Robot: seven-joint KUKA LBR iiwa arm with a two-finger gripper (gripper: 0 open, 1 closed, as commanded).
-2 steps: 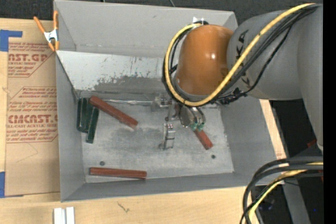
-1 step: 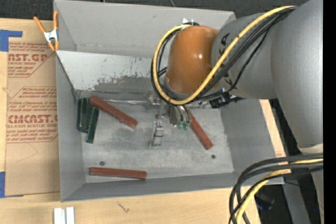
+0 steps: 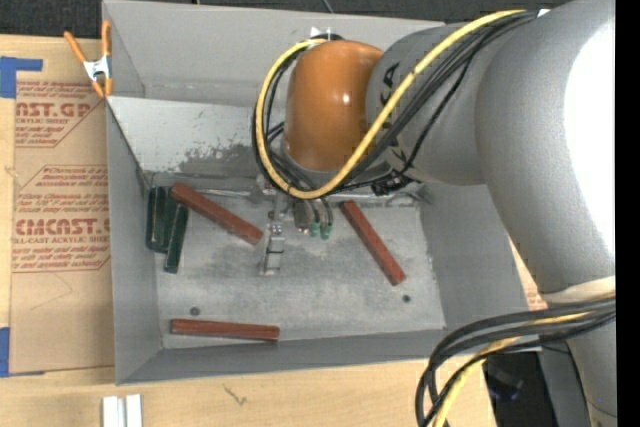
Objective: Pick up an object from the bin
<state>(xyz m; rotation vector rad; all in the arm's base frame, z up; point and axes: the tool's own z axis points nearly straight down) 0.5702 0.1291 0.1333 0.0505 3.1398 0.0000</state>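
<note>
Centre of bin (image 3: 130,245): tool (image 3: 272,251) sits low over the floor, just beside the right end of a slanted reddish-brown stick (image 3: 215,213). Released or clenched: cannot tell; seemingly nothing in it. A second stick (image 3: 374,242) lies to the right, a third stick (image 3: 224,330) along the front wall, a dark green piece (image 3: 165,220) at left.

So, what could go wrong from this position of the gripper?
The gripper hangs by one end of a slanted brown stick, not its middle; grasped there, the stick may swing or slip out. The second brown stick lies close on the other side and could be pushed.
</note>
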